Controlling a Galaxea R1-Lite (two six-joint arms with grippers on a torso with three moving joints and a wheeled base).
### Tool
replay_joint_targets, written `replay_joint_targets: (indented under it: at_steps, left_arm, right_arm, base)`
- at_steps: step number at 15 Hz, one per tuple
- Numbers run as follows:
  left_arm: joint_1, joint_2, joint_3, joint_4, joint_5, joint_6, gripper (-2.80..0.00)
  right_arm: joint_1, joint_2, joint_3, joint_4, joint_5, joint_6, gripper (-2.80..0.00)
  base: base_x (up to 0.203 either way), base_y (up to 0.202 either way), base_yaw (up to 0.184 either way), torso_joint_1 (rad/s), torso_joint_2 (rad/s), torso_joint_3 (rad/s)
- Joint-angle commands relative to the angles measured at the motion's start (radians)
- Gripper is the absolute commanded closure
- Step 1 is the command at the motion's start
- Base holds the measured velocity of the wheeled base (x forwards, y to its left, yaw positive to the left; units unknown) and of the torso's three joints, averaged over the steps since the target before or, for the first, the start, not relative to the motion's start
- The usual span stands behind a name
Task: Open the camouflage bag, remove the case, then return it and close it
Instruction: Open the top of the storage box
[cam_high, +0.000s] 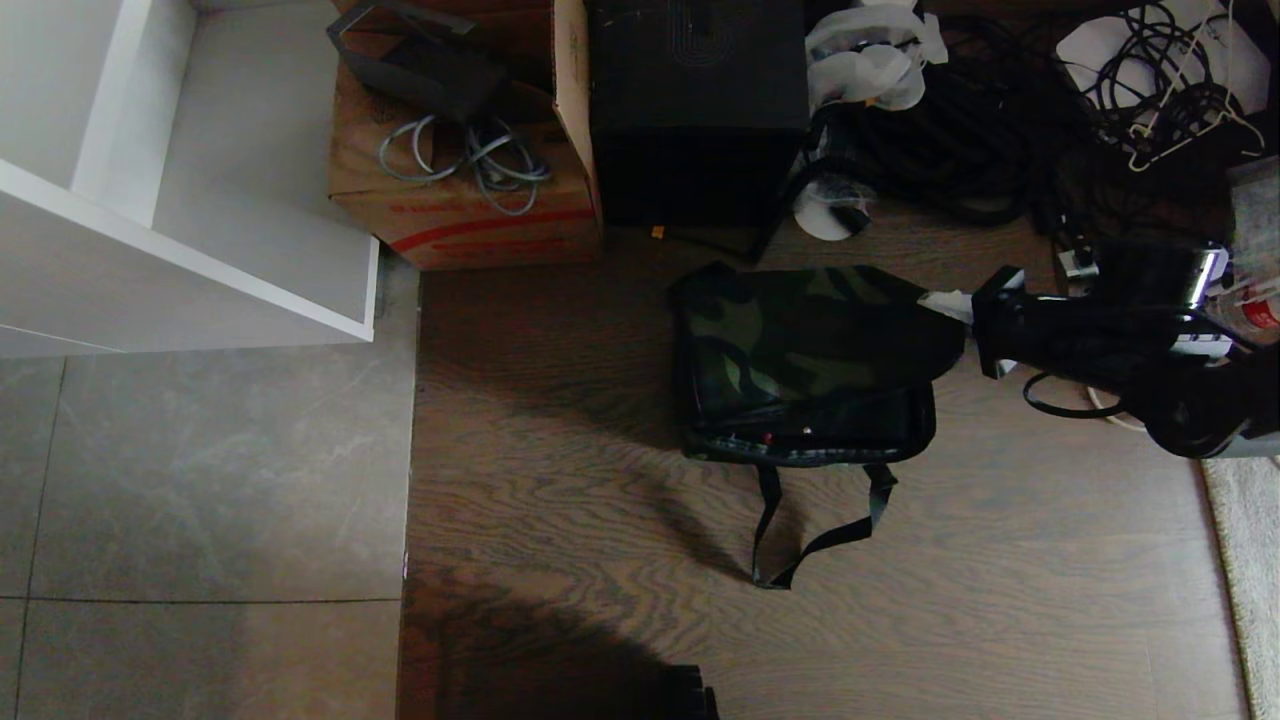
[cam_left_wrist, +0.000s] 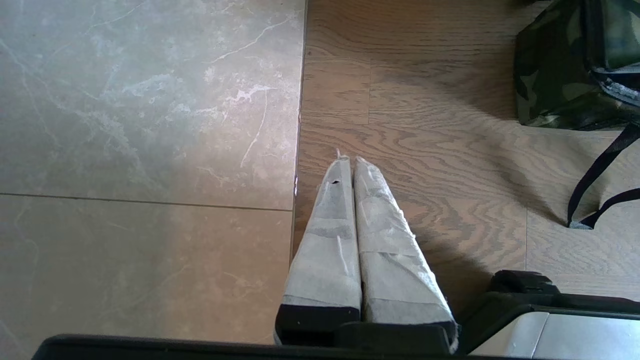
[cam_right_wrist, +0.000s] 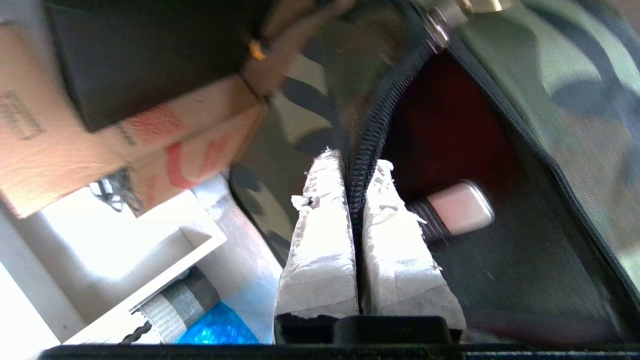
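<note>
The right gripper (cam_right_wrist: 356, 172) pinches the zipper edge of the camouflage bag's (cam_high: 800, 350) unzipped lid on the floor; the case (cam_right_wrist: 500, 260) sits inside beyond the fingertips. Removal, return, closing remain. The left gripper (cam_left_wrist: 354, 165) hangs clenched.

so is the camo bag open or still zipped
Partly open: the camouflage bag shows a gap with red lining beside the zipper edge, which the right end effector pinches.

Green, brown and black camouflage bag (cam_high: 790, 340) with red lining and black strap (cam_high: 800, 540); brown cardboard box (cam_high: 460, 190) with red stripe; white-wrapped fingers (cam_right_wrist: 325, 240)
</note>
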Motion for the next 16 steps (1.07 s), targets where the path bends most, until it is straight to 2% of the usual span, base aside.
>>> replay_joint_targets:
  at_steps: [1,5,6,11,16]
  left_arm:
    - [0.000,0.000,0.009,-0.001,0.000,0.000,0.00]
    - [0.000,0.000,0.008,-0.001,0.000,0.000,0.00]
    - [0.000,0.000,0.009,-0.001,0.000,0.000,0.00]
    - [0.000,0.000,0.008,-0.001,0.000,0.000,0.00]
    - [0.000,0.000,0.008,-0.001,0.000,0.000,0.00]
  right_arm:
    - [-0.001,-0.001,-0.003,-0.013,0.003,0.006,0.00]
    - [-0.002,0.002,-0.008,-0.031,0.003,0.006,0.00]
    - [-0.002,0.000,-0.008,-0.035,0.002,0.004,-2.80]
    - [-0.004,0.008,-0.025,-0.118,-0.003,0.028,-2.80]
    - [-0.006,-0.012,-0.102,-0.169,-0.004,0.201,-2.80]
  base:
    - [0.000,0.000,0.000,0.000,0.00,0.000]
    - [0.000,0.000,0.000,0.000,0.00,0.000]
    - [0.000,0.000,0.000,0.000,0.00,0.000]
    - [0.000,0.000,0.000,0.000,0.00,0.000]
    - [0.000,0.000,0.000,0.000,0.00,0.000]
